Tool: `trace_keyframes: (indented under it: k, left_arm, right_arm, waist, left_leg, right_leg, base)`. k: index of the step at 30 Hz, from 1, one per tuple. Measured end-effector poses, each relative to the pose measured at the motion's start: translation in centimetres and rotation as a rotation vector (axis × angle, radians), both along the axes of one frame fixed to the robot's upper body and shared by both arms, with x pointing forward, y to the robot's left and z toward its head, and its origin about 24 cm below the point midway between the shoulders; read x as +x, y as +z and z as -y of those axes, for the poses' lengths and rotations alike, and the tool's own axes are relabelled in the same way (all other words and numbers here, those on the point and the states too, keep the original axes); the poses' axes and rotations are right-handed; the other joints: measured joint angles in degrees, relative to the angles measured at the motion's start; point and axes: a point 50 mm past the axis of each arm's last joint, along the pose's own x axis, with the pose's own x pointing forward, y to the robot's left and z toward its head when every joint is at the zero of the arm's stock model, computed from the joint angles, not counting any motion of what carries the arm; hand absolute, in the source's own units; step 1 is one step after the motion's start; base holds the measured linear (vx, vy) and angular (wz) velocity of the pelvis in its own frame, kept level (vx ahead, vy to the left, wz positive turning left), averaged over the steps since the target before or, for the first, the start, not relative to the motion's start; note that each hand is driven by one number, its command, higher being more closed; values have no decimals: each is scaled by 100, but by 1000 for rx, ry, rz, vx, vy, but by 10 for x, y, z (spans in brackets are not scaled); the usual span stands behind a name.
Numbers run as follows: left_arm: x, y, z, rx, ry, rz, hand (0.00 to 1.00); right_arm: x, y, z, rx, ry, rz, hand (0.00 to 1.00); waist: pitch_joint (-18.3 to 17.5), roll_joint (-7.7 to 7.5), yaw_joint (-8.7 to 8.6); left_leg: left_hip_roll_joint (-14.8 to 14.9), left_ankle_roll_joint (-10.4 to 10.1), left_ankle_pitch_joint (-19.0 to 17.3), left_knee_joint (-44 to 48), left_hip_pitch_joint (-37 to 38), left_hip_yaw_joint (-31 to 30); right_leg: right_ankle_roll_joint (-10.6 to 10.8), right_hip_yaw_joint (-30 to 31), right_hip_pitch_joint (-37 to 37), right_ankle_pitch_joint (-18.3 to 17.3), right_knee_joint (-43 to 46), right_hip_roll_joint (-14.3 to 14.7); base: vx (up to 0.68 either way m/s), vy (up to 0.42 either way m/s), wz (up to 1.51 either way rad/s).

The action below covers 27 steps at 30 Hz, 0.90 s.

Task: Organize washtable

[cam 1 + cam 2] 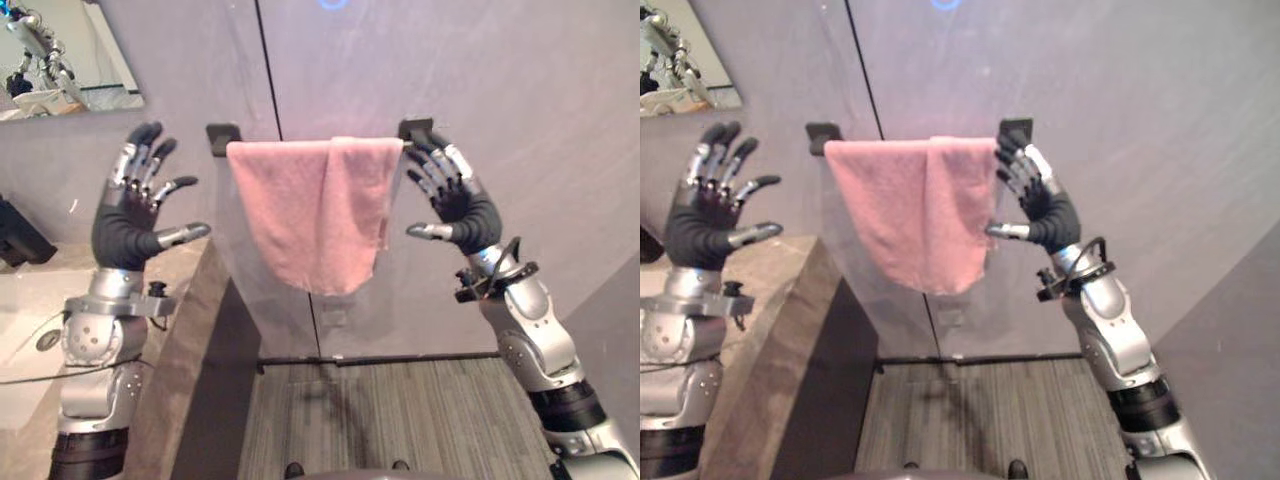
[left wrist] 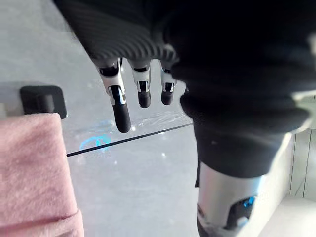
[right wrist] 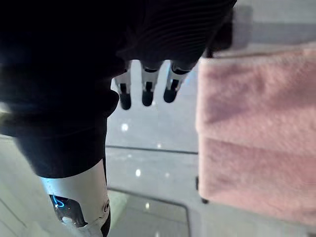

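Pink towel [image 1: 315, 215] – the item on the wall – hangs draped between two black brackets fixed to the grey wall: the left bracket [image 1: 222, 136] and the right bracket [image 1: 415, 128]. The cloth is folded over itself, with one layer overlapping near the middle. Its lower edge hangs free above the striped grey floor [image 1: 400, 420].

Left hand [image 1: 130, 225]: raised beside the towel's left edge and apart from it, palm facing inward. Its fingers [image 2: 121, 106] are straight and spread, with the thumb held out to the side. It holds nothing.

Right hand [image 1: 462, 205]: raised at the towel's right edge, just beside the right bracket. Its fingers [image 3: 147, 94] are extended and slightly fanned, and the thumb points toward the cloth. The fingertips lie close to the bracket and the towel's upper right corner; whether they touch either cannot be told. In the right wrist view the towel runs alongside the fingers, and no cloth is pinched between fingers and thumb.

Brown stone washtable [image 1: 185, 300] – the counter surface – stands below the left hand, to the left of the towel. Mirror [image 1: 60, 60] is mounted on the wall above it.
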Motion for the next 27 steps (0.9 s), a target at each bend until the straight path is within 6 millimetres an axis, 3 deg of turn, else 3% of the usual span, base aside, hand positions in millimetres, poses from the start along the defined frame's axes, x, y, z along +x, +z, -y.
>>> trace_keyframes:
  k: [3, 8, 16, 20, 24, 27]
  left_arm:
    - [7, -13, 6, 17, -64, -84, 0]
    - [15, -34, 14, 7, -126, -193, 0]
    - [48, -36, 35, 17, -234, -262, 0]
    - [56, -41, 41, 22, -251, -295, 0]
    - [75, -25, 43, 27, -248, -263, 0]
    - [85, -16, 46, 19, -240, -253, 0]
  right_arm:
    - [3, -20, -10, -21, 66, -101, 0]
    - [15, -33, -32, -93, 140, -166, 0]
    - [34, -27, -72, -146, 254, -177, 0]
    - [40, -22, -82, -150, 267, -166, 0]
    - [51, -1, -90, -150, 252, -112, 0]
    - [58, 5, -93, -143, 222, -106, 0]
  waist:
    - [-18, -29, 79]
    - [-18, -27, 103]
    - [-14, -28, 251]
    - [10, -23, 257]
    - [317, -22, 254]
    - [335, -14, 252]
  left_leg:
    - [-4, 0, 1, -1, 0, -38]
    - [-4, 1, 2, -2, -53, -69]
    - [36, 26, 80, 0, -603, -153]
    - [35, 25, 86, 1, -698, -161]
    - [29, 49, 105, 2, -742, -166]
    - [26, 70, 130, 4, -912, -169]
  right_leg:
    - [10, -8, -4, -13, 18, -2]
    - [23, -35, -96, -57, 125, -4]
    - [-32, -70, -617, 3, 170, -12]
    - [-58, -85, -705, 26, 158, -7]
    - [-30, -80, -721, 49, 125, 6]
    - [-34, -75, -868, 96, 86, 35]
  base:
    - [0, 0, 0]
    - [0, -3, 2]
    - [3, -10, 3]
    - [59, -2, 1]
    - [33, 3, 1]
    - [57, -6, -2]
